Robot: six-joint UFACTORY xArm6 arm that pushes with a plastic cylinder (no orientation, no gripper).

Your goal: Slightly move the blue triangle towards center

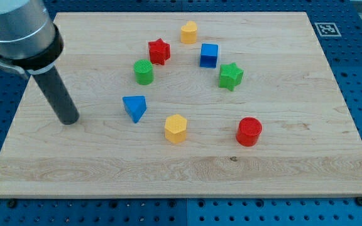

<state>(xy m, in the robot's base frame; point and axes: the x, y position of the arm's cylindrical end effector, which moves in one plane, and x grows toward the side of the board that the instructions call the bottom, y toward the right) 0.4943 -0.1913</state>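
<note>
The blue triangle [134, 107] lies on the wooden board [294, 157], left of the board's middle. My tip [69, 120] rests on the board at the view's left, well to the left of the blue triangle and a little lower. It touches no block. The rod rises from the tip to the arm's grey body at the view's top left.
Other blocks form a loose ring: a green cylinder [144, 72], a red star [159, 51], a yellow heart [189, 31], a blue cube [209, 55], a green star [230, 76], a red cylinder [249, 132], a yellow hexagon [175, 129].
</note>
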